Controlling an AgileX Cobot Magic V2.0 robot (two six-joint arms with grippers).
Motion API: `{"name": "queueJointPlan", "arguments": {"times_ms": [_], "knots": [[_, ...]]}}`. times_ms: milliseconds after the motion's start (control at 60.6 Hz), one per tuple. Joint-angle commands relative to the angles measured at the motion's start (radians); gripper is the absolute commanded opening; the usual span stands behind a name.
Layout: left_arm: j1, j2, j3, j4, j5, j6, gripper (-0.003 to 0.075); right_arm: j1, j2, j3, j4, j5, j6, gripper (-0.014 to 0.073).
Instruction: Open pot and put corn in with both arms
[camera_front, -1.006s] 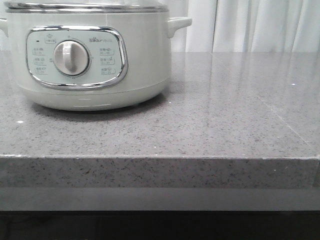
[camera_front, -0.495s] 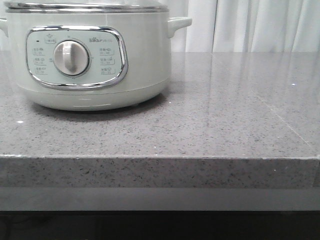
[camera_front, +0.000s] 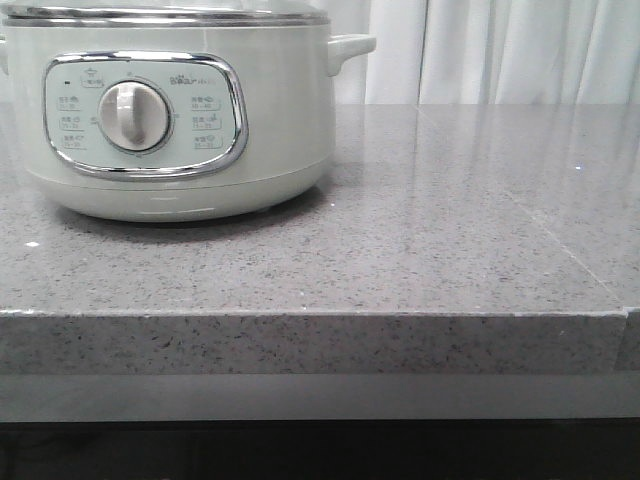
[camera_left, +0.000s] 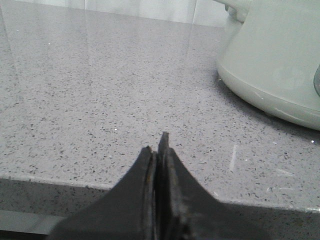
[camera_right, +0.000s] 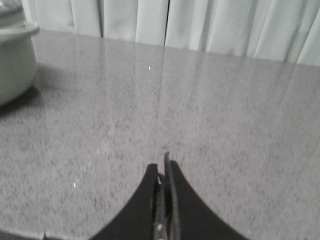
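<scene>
the pot (camera_front: 180, 110) sits on the far left of your desk (camera_front: 420, 250) in the front view, lid (camera_front: 165, 13) on, its left side cut off by the frame. right of it the grey speckled top runs bare all the way to the white curtain (camera_front: 500, 50) at the back, so that's where your open room is. the front edge of the desk (camera_front: 320, 313) crosses the whole front view as a straight lip, and a corner shows at the far right.

writing on the pot: the chrome-framed panel (camera_front: 145, 115) has a small logo to the upper right of the round dial (camera_front: 133, 115) that looks like "bear", and the little labels either side of the dial are too small for you to read.

your left hand (camera_left: 159, 147) is clenched, fingers pressed together with nothing between them, hovering right over the desk's near edge with the pot's rounded base just beyond it to one side. your right hand (camera_right: 164, 167) is clenched too, also holding nothing, over bare desk with the pot well off to the side and one small handle (camera_right: 20, 30) poking into view.

corn isn't visible in any view, so you can't tell where it is.
</scene>
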Motion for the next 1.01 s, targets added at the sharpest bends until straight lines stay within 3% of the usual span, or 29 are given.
{"name": "queueJointPlan", "arguments": {"times_ms": [0, 181, 990], "knots": [[0.003, -0.024, -0.001, -0.011, -0.087, -0.012, -0.0018, -0.006, -0.057, 0.043, -0.023, -0.094, 0.014, -0.0048], [0.003, -0.024, -0.001, -0.011, -0.087, -0.012, -0.0018, -0.007, -0.2, 0.148, -0.022, -0.087, 0.014, -0.0048], [0.003, -0.022, -0.001, -0.011, -0.087, -0.012, -0.0018, -0.007, -0.196, 0.18, -0.018, -0.118, 0.014, -0.0048]]}}
